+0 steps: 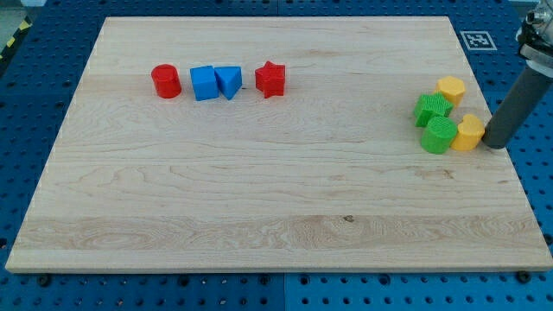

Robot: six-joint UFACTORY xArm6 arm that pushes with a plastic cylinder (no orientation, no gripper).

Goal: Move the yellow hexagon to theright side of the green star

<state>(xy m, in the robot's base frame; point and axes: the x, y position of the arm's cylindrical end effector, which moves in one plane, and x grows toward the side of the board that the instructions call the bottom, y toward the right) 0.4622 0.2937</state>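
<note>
The yellow hexagon (pixel 451 88) lies near the board's right edge, just above and to the right of the green star (pixel 431 109). Below the star sits a green round block (pixel 439 136). A second yellow block (pixel 469 133), whose shape I cannot make out, touches the round block's right side. My tip (pixel 495 143) is at the right side of this second yellow block, touching it or nearly so. It is below and to the right of the hexagon. The dark rod leans up toward the view's top right.
In a row at the upper left lie a red cylinder (pixel 166 80), a blue cube (pixel 204 83), a blue triangular block (pixel 229 81) and a red star (pixel 270 79). The wooden board's right edge (pixel 510 164) runs close beside my tip.
</note>
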